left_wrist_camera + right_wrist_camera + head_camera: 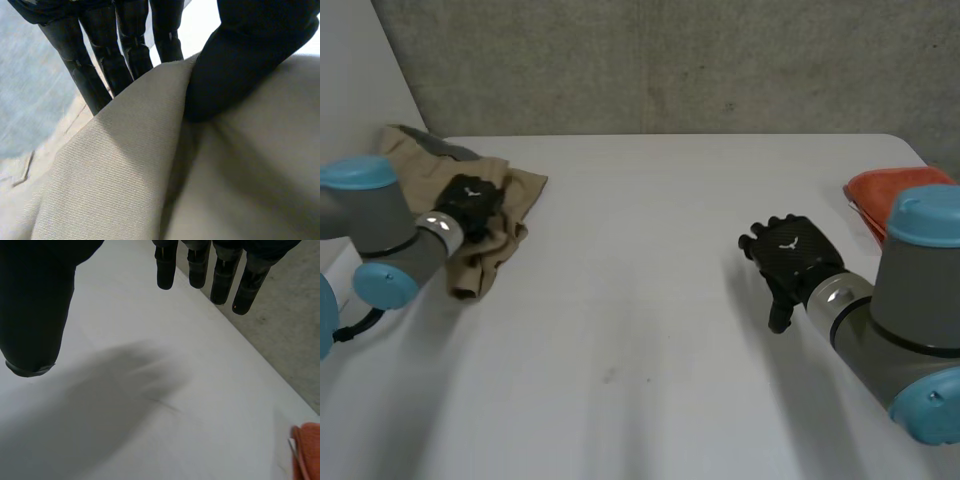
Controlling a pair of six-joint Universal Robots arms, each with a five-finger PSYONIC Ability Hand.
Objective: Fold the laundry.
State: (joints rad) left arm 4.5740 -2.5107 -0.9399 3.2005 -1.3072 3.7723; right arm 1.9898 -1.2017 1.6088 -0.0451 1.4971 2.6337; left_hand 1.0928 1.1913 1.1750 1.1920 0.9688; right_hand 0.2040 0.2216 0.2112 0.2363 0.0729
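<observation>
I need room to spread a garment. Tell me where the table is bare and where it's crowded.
Bare: the wide middle of the table, between the tan cloth and the right hand, far edge to near edge. Crowded: the far left corner, where the left hand pinches the tan cloth; the far right edge, where an orange cloth lies.

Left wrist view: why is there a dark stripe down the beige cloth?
Left wrist view: the crumpled beige twill cloth dips into a crease there, where little light reaches, under the thumb of the black left hand. Head view: its folds darken likewise.
</observation>
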